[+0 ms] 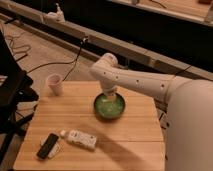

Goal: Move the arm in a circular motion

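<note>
The arm (pixel 145 84), white and tubular, reaches in from the right edge of the camera view across the back of the wooden table (pixel 135 145). Its rounded elbow (pixel 104 67) stands above the far rim of a green bowl (pixel 110 107). From that joint a short pale segment drops down, and the gripper (pixel 111 96) at its tip hangs just over the back of the bowl, partly merging with the rim.
A pale cup (pixel 54 84) stands at the table's back left. A white bottle (pixel 80 139) lies near the front left beside a black phone (pixel 48 146). A dark chair (pixel 12 95) is left of the table, and cables (pixel 60 62) trail on the floor behind.
</note>
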{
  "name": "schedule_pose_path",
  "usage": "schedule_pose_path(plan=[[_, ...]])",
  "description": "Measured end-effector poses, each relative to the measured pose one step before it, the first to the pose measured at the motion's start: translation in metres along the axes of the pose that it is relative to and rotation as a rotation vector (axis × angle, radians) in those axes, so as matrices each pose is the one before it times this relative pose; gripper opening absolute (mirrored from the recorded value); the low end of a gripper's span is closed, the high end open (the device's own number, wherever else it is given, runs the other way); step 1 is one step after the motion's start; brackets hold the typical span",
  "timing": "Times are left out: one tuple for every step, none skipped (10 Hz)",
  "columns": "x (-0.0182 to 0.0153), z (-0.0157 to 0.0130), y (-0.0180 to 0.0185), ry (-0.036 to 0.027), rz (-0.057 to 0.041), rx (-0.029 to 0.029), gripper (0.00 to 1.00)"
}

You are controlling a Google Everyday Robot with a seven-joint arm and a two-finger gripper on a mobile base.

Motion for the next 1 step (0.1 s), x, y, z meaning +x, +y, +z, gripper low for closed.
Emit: schedule_pose_path(plan=[[0.00099, -0.00003, 0.01628, -0.02773, -0.01047, -0.02478, 0.00]])
